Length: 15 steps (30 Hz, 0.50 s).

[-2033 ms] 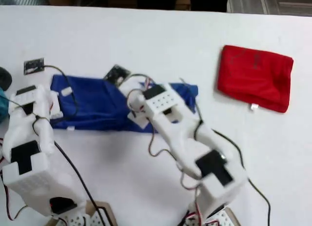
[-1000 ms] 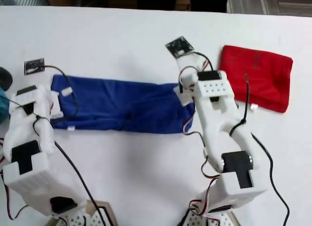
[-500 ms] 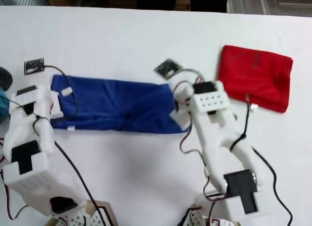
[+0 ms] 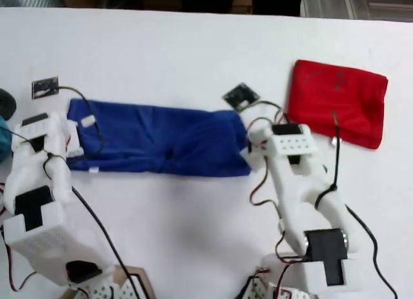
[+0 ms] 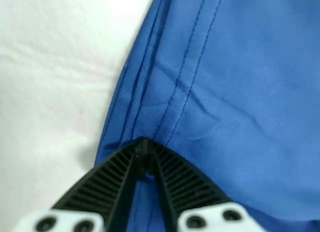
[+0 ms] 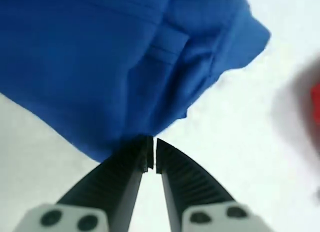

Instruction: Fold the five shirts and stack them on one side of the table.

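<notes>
A blue shirt [image 4: 155,137] lies stretched in a long band across the middle of the white table [image 4: 193,47]. My left gripper [image 4: 80,136] sits at the band's left end, shut on the hem of the blue shirt [image 5: 240,91], pinched at the tips of the left gripper [image 5: 142,148]. At the right end my right gripper [image 4: 247,144] is shut, and the tips of the right gripper [image 6: 152,144] meet the lower corner of the blue shirt [image 6: 90,56]. A folded red shirt [image 4: 339,102] rests at the right side, apart from both grippers.
A teal object [image 4: 3,137] and a dark round thing [image 4: 5,104] sit at the table's left edge. Cables trail from both arms over the near part of the table. The far edge of the table is bare white.
The right arm swept from the shirt's middle out to its right end, dipped back left, then settled at the lower right corner. The shirt's right end now lies slightly further left. The left arm stayed put.
</notes>
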Tool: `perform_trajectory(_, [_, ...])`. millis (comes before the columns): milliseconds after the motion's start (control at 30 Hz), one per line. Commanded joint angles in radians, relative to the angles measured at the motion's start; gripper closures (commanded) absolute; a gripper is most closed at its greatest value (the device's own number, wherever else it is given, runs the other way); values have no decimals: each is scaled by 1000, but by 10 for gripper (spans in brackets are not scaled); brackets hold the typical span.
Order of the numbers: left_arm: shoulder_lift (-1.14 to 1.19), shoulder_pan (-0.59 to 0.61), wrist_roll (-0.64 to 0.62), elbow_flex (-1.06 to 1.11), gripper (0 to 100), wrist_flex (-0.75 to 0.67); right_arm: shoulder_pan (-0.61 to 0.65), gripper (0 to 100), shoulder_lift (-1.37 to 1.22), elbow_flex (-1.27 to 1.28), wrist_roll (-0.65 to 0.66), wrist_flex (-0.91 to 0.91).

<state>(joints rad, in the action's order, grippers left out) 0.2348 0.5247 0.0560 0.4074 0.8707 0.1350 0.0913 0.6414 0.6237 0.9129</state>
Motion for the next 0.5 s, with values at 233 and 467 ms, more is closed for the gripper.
perform_trajectory(233, [-21,-17,-3,2,974,-21,-19,979,54,-94,18,68])
perform_trajectory(467, [-21,-17,-3,2,974,-21,77,979,243,-160,-164,93])
